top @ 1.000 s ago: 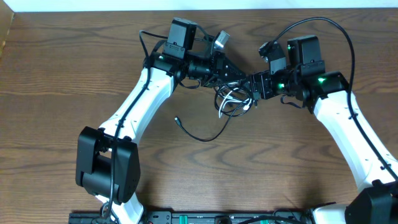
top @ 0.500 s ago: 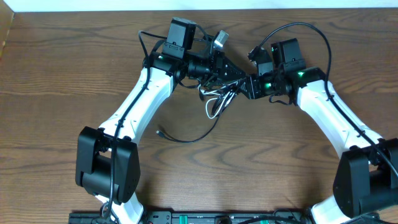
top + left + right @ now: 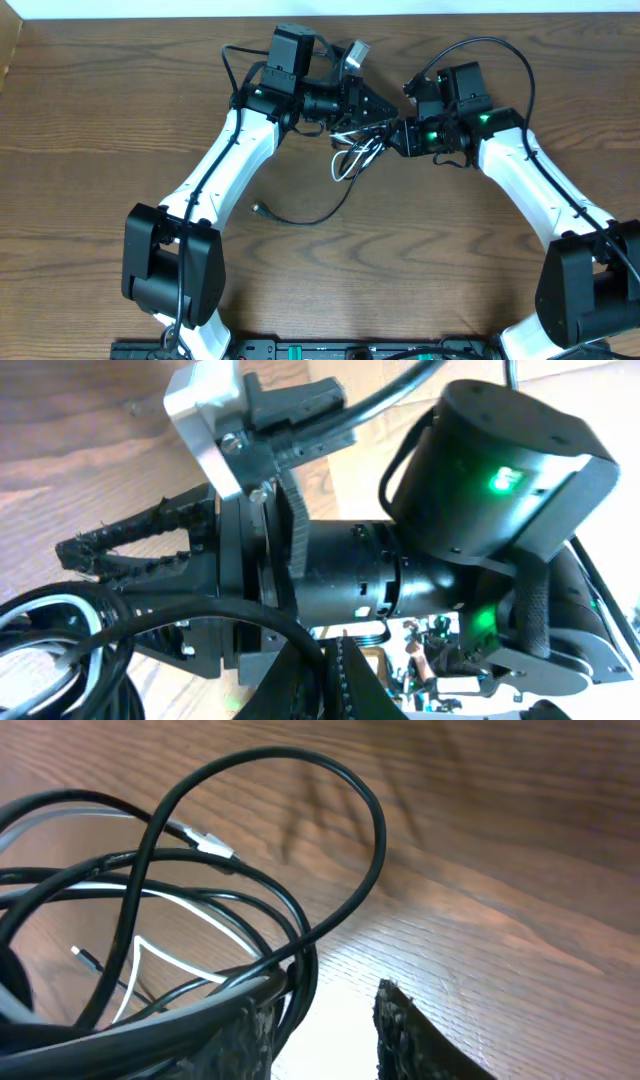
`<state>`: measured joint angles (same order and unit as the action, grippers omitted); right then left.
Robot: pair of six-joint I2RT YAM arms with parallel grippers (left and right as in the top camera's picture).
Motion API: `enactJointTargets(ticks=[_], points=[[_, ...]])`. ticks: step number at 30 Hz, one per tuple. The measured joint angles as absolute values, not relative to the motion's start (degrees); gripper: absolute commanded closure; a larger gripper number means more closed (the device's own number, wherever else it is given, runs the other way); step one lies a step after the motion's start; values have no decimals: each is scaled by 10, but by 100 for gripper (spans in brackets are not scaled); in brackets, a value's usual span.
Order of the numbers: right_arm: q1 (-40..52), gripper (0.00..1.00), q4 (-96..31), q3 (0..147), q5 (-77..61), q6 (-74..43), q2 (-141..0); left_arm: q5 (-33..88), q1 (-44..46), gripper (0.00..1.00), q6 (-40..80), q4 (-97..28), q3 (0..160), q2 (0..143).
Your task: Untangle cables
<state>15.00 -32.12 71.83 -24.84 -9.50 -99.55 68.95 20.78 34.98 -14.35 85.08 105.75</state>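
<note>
As the R arm swung in leftward over the last sec, the right gripper [image 3: 328,1000] narrowed from wide to a modest gap. Its wrist view showed bare table between the fingers [image 3: 415,1035], w/ a black cord [image 3: 303,942] lying against the tip of the other finger. I couldn't tell if that cord was hooked, pinched or just brushing, and nothing sat squarely between the pads. The left gripper [image 3: 383,112], at the far-centre of the table and nearly tip-to-tip w/ the right one, was fully closed then and now. It appeared to pinch the top of the cable bundle [image 3: 352,155], though the contact pt was hidden.

Outward from there, the bundle sat just on the near side of both tools: black loops w/ a white cord [image 3: 343,168] threaded thru and a silver connector tip [image 3: 207,843] among them. Vs. a sec ago the whole knot had shifted left. The long black tail [image 3: 310,218] had dragged w/ it, its plug [image 3: 258,209] ending further left on the wooden table [image 3: 120,100], well apart from the knot. Over the last half-sec almost nothing moved.

My read: still early. The loops looked as crossed as before; only their position changed. The R tool closing beside the L grip looked like prep for a second hold, so the two could pull apart. Risk: catching more than one strand, which would tighten the knot.
</note>
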Motion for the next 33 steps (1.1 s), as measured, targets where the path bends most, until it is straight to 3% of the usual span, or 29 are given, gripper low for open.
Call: enactJointTargets(ticks=[7,13,18,24,33], points=[[123,73,-362,718,-246,-102,-995,708,208,92,354,-88,850,1058],[103,68,-406,718,-244,-94,-995,722,208,93,360,-75,850,1058],[94,60,-426,716,-241,-74,-963,725,208,92,360,-75,850,1058],[94,41,-418,716,-243,-42,-872,743,208,93,359,-77,850,1058],[91,37,-398,716,-321,83,-858,848,208,93,342,-70,850,1058]])
